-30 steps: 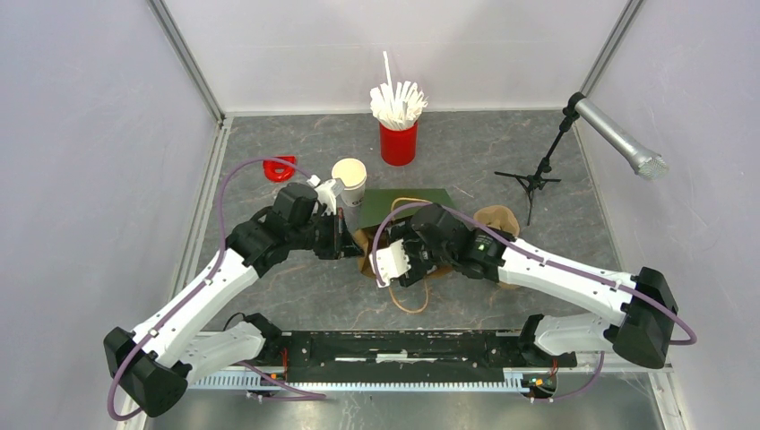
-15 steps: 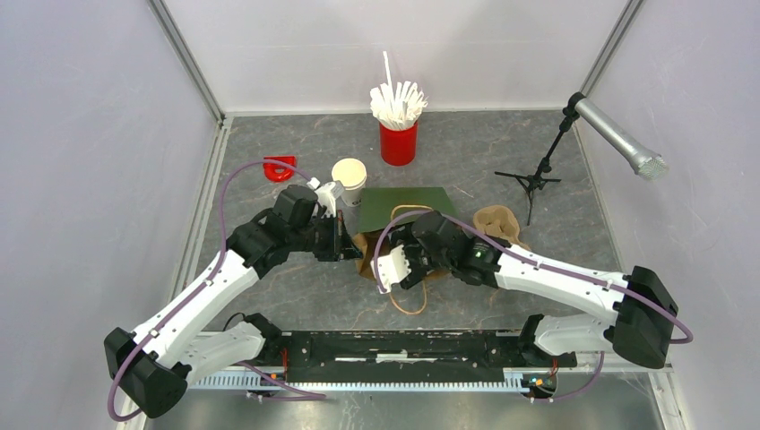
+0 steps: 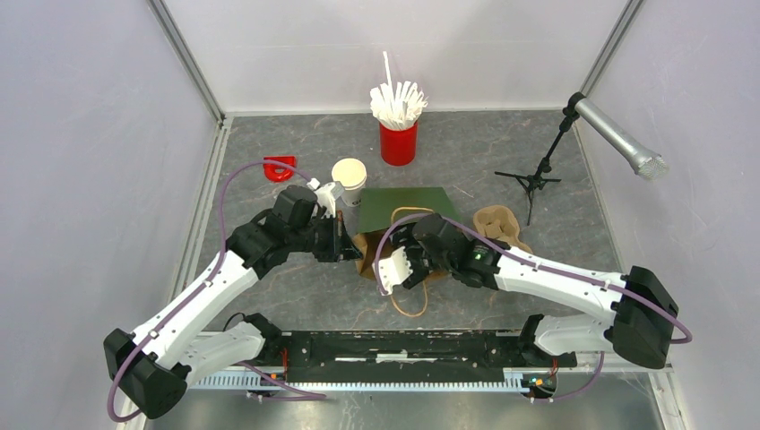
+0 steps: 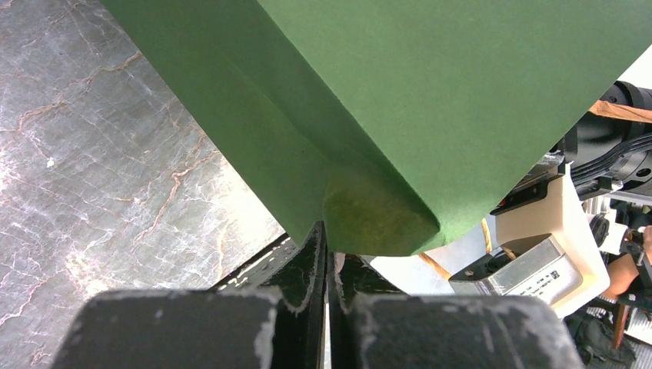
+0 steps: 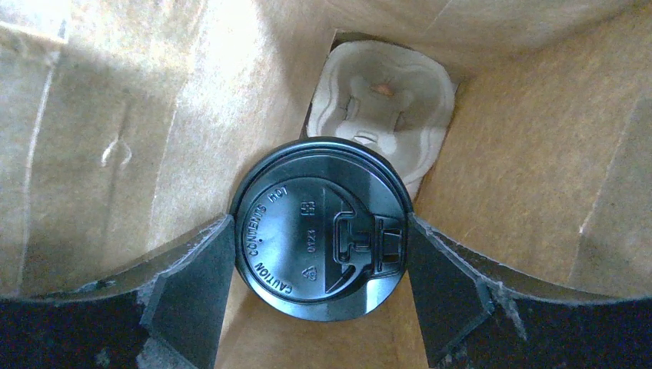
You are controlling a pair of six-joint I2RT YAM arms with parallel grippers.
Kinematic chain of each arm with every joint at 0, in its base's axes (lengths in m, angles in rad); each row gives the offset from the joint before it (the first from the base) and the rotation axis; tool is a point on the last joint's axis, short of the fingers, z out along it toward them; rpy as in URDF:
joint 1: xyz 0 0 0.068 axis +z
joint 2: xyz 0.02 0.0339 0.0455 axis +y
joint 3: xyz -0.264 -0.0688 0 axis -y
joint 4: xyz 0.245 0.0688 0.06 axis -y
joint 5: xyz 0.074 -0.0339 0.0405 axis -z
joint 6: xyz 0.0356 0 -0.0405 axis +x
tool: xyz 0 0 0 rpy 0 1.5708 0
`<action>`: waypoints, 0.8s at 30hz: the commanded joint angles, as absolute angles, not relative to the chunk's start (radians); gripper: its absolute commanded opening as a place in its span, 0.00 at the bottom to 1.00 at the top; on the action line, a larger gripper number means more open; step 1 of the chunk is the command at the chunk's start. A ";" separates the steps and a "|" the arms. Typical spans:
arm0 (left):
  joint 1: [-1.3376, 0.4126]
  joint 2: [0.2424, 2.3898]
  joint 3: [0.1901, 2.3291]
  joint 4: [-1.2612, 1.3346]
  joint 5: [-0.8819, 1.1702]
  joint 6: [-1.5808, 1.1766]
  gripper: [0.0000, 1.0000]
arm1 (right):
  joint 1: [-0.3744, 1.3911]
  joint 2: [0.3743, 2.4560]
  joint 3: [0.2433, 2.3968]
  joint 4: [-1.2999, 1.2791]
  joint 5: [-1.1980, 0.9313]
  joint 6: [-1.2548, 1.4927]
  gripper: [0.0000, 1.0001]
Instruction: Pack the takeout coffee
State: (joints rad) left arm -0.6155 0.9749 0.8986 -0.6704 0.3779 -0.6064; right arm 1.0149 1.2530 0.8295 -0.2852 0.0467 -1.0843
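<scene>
- The right gripper (image 5: 321,234) has its two dark fingers (image 5: 192,296) drawn in against opposite sides of the takeout coffee (image 5: 319,223). They touch the rim of its black lid, and the cup wall below is hidden.
- The takeout coffee sits inside the paper bag (image 5: 530,161), with brown walls all round it. A pale pulp carrier (image 5: 380,88) lies just past the lid, deeper in.
- The left gripper (image 4: 327,250) is pinched nearly together on a folded edge of the paper bag (image 4: 430,92), on its green outer side.
- From above, the paper bag (image 3: 403,204) lies about mid-counter (image 3: 269,296), its mouth toward the near left, and both wrists meet there.
- A lidless cup stack (image 3: 349,175) stands just past the bag, on the far-left side.
- A red cup of white sticks (image 3: 397,134) stands by the far edge.
- A microphone stand (image 3: 535,179) stands toward the far right corner.
</scene>
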 commanded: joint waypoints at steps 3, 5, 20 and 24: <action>-0.618 0.954 0.905 -0.662 0.411 -0.612 0.02 | 1.011 1.191 0.886 -0.361 0.034 -1.102 0.60; -0.619 0.956 0.910 -0.666 0.411 -0.609 0.02 | 1.012 1.175 0.891 -0.396 0.041 -1.098 0.60; -0.618 0.962 0.929 -0.664 0.432 -0.610 0.03 | 1.002 1.123 0.816 -0.343 0.111 -1.156 0.60; -0.618 0.967 0.939 -0.664 0.442 -0.608 0.03 | 0.980 1.136 0.816 -0.335 0.073 -1.158 0.61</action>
State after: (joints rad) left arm -0.6159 0.9722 0.8989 -0.6712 0.4030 -0.6064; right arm 1.0050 1.1404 0.8200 -0.3893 0.0895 -1.1252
